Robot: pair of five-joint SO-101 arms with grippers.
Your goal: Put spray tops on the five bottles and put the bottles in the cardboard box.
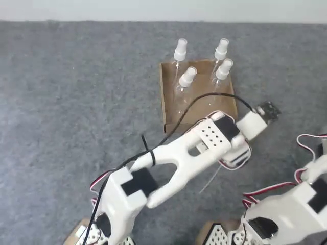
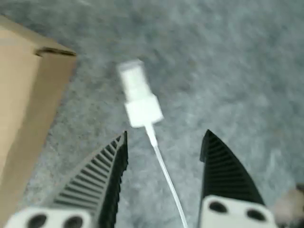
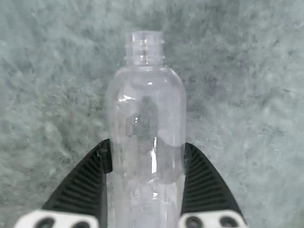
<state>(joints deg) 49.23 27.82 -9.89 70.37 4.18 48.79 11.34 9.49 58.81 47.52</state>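
From the high view, my left arm [image 1: 194,150] starts at 7 o'clock and stretches toward 1 o'clock, with a black cable [image 1: 173,127] running along it. Its wrist covers part of the near edge of the cardboard box [image 1: 166,97]. The left wrist view gives me what that arm covers from above. The left pincer [image 2: 166,134] is spread apart and holds nothing. A loose spray top [image 2: 140,102] lies on the table just beyond its fingertips, with its thin tube trailing back between the two fingers. A corner of the box shows close beside it.

The box sits at 12 o'clock from the middle of the table [image 1: 66,102]. Four capped bottles [image 1: 186,81] stand upright in it in two rows, one pair toward 12 o'clock and one pair nearer to me.

My right arm [image 1: 296,209] sits low at 4 to 5 o'clock, well apart from the box. Its wrist view shows the right pincer [image 3: 147,146] clamped on the body of a clear bare bottle [image 3: 145,104]. The bottle's threaded neck is open and points away from the wrist.

The table is covered in rough grey fabric like carpet. A pale strip of wall [image 1: 163,10] runs along its far edge at 12 o'clock.
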